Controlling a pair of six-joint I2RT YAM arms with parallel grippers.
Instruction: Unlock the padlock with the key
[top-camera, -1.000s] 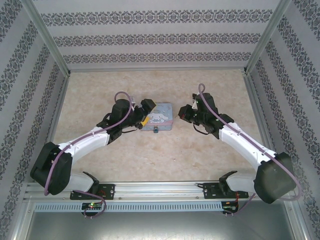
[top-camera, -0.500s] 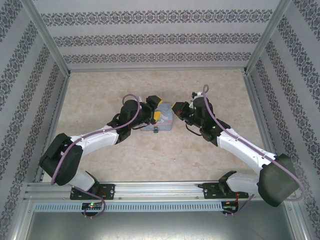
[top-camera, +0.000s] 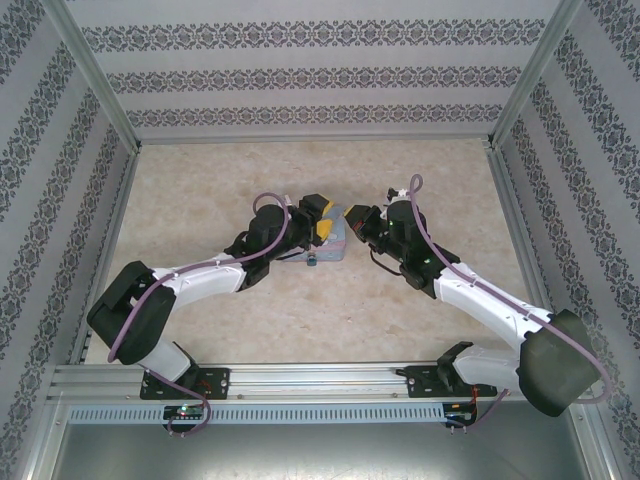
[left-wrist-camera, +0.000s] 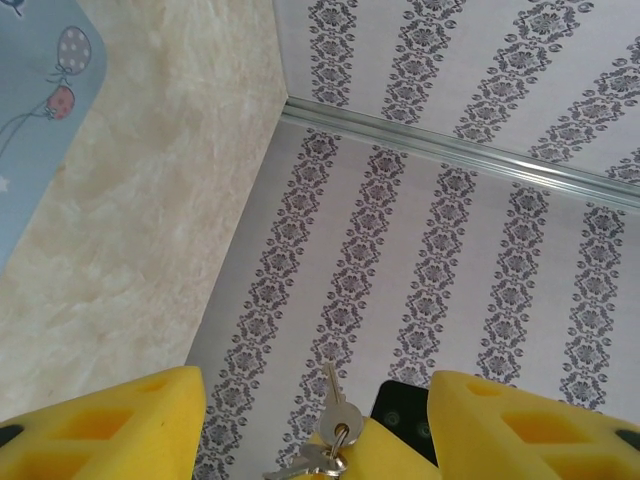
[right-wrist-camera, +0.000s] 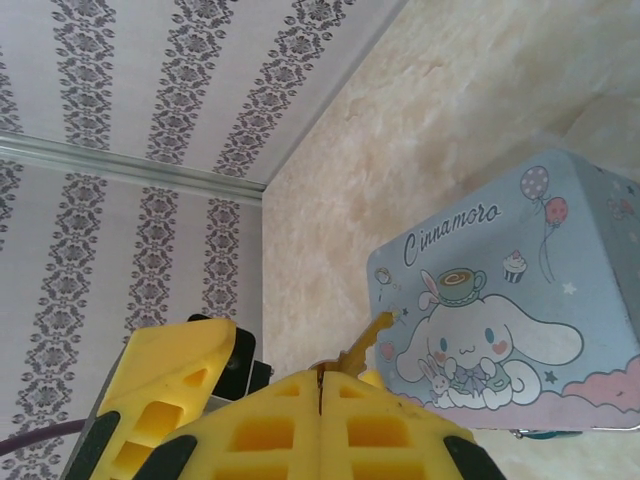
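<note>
My right gripper (right-wrist-camera: 320, 372) is shut on the key (right-wrist-camera: 368, 337). Its brassy blade sticks out past the yellow fingertips toward the tin. Seen from above, the right gripper (top-camera: 352, 218) meets my left gripper (top-camera: 318, 214) over the tin's far end. In the left wrist view the left gripper (left-wrist-camera: 315, 390) is open. Its yellow fingers (left-wrist-camera: 120, 420) stand either side of the silvery key (left-wrist-camera: 336, 400) and its ring without touching them. The tiny teal padlock (top-camera: 312, 260) hangs at the tin's near edge.
The pale blue cartoon tin (right-wrist-camera: 510, 320) lies flat mid-table, mostly covered by the grippers in the top view (top-camera: 333, 248). Patterned walls (top-camera: 60, 200) enclose the beige table (top-camera: 200, 200) on three sides. A metal rail (top-camera: 320, 378) runs along the near edge.
The left arm has swung right over the tin toward the right gripper, its jaws narrowing. The right gripper has shifted slightly left, still shut on the key.
</note>
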